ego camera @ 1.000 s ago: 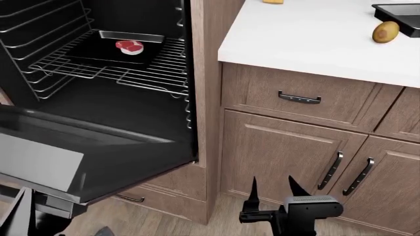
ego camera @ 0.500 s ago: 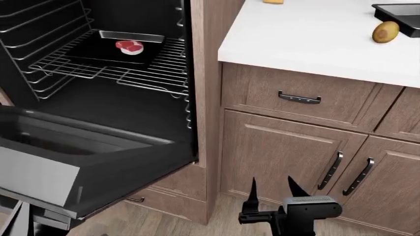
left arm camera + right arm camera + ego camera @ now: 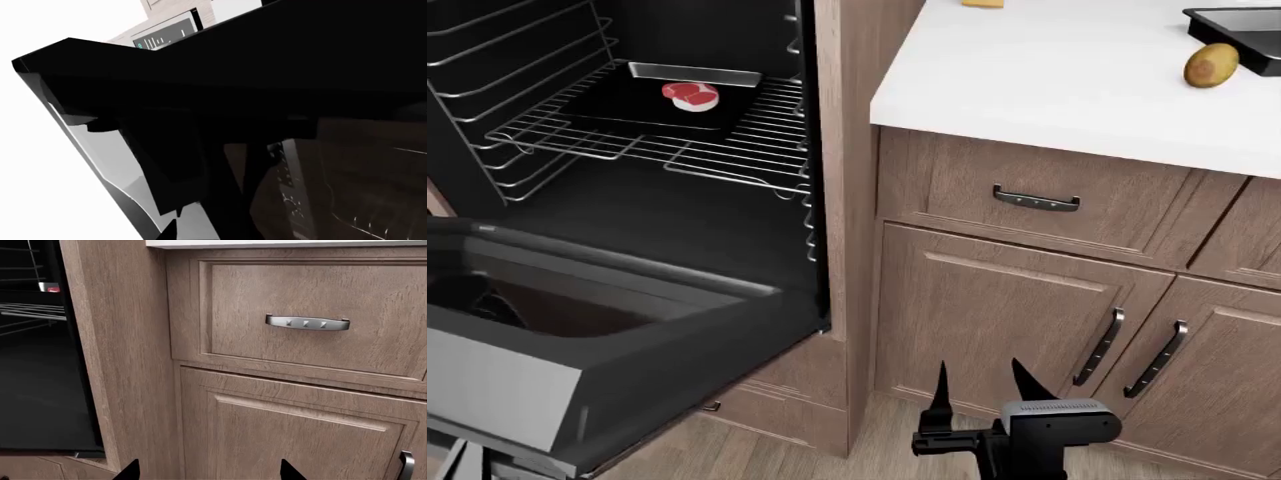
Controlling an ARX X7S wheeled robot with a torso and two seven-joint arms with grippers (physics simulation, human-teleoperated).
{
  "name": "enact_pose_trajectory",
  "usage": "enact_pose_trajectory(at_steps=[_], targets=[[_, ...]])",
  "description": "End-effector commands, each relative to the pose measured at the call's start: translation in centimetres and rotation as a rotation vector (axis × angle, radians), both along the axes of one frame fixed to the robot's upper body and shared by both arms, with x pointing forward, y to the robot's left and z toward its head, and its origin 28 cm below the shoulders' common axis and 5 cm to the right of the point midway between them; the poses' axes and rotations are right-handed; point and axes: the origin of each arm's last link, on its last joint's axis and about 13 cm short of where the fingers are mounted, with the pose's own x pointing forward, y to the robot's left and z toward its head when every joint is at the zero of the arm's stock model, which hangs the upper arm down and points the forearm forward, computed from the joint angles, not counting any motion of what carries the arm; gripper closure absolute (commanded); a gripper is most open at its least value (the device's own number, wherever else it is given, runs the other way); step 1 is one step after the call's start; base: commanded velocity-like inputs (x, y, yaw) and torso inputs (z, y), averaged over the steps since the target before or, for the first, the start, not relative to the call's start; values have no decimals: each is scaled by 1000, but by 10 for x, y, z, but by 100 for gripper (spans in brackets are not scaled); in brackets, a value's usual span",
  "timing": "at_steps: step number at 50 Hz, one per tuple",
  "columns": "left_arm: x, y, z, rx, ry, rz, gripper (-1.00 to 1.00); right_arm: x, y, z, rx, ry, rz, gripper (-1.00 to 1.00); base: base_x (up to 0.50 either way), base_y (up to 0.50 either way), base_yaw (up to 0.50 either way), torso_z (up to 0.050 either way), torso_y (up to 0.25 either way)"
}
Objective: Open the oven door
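Note:
The oven door [image 3: 627, 330] hangs down and open at the left of the head view, its black glass inner face up and its grey trim edge [image 3: 507, 385] toward me. The oven cavity [image 3: 654, 200] stands exposed behind it. Only a sliver of my left gripper [image 3: 454, 462] shows under the door's front edge. In the left wrist view the dark door [image 3: 267, 60] covers only part of the frame and the fingers blend into it. My right gripper [image 3: 981, 385] [image 3: 210, 472] is open and empty, low in front of the wooden cabinets.
A wire rack [image 3: 694, 130] in the oven carries a dark tray with a red steak [image 3: 691, 96]. To the right are a drawer front with a handle [image 3: 1036, 199], cabinet doors with bar handles [image 3: 1101, 345], and a white countertop [image 3: 1068, 80] with a potato [image 3: 1212, 64].
The oven door's front edge has sunk lower in the head view and more of its inner face shows. The left gripper has dropped almost out of frame. The right gripper has barely moved.

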Motion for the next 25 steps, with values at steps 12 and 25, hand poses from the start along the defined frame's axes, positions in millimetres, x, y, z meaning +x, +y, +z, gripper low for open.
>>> enact_pose_trajectory(at_steps=[12,25], targets=[[-16,11,-30,-144,232,70,100,-1,0,1,-1,-5,-1,-100,4,4,0,-2,-4],[-18,13,-38,-133,221,77,100,0,0,1,-1,-5,0,-100,3,4,0,-1,-4]])
